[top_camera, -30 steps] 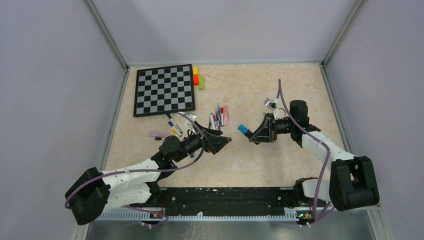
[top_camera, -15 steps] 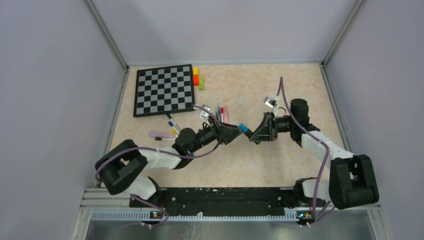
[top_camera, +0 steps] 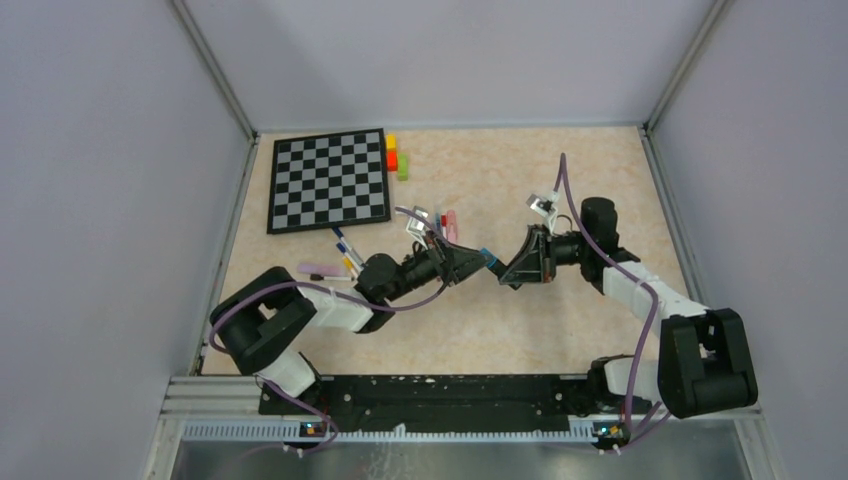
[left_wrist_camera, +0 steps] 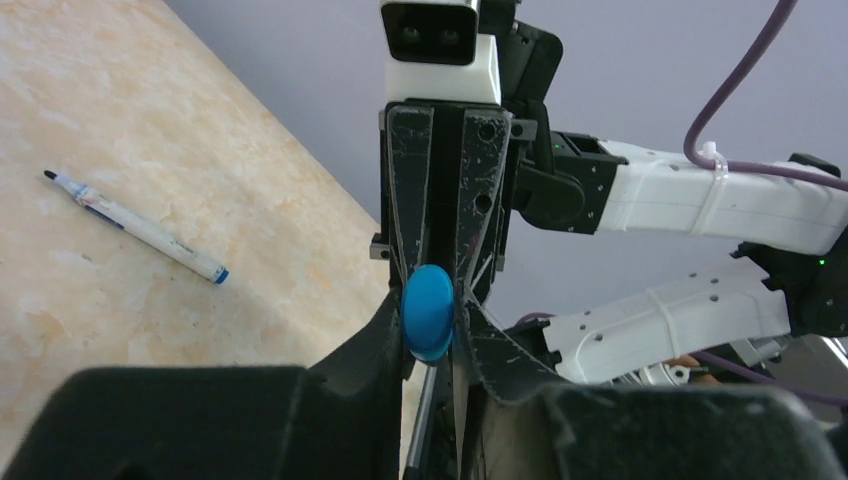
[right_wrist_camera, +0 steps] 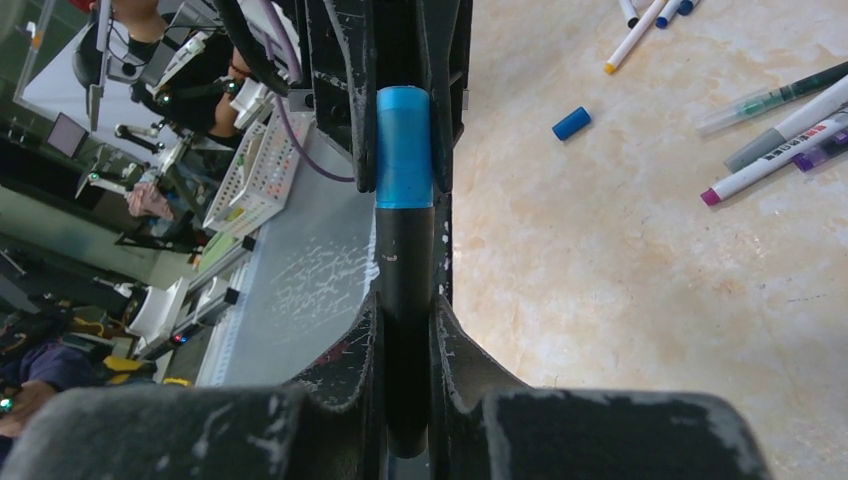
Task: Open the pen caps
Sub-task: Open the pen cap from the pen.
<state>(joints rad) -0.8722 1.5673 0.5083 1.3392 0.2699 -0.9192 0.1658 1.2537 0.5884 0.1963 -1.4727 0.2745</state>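
We are looking at the two arms meeting nose to nose above the middle of the table [top_camera: 560, 180]. The right pincer [right_wrist_camera: 405, 310] is gripping a dark pen [right_wrist_camera: 405, 262] by its barrel, its jaws closed tight on it, and the pen is slanting across its fingertips, its far end toward the left arm. The blue cap [right_wrist_camera: 403, 145] is sitting on the far end of that pen, clear of the right fingers.

The left pincer [top_camera: 478, 262] is coming at the cap head-on. In its wrist view we are seeing the round end of the cap lying between its two fingers [left_wrist_camera: 392, 322], which are narrowed to the cap's width and pressing on it from both sides. The right wrist view is showing the same: a left finger on each side of the cap, touching it. The cap is seated on the pen, with no gap showing at the join.

Down on the table a loose blue cap [right_wrist_camera: 571, 122] is lying beside a cluster of loose pens [right_wrist_camera: 770, 150]. A single white pen [left_wrist_camera: 135, 226] is lying apart from them. The chessboard [top_camera: 328, 180] is lying at the far left.
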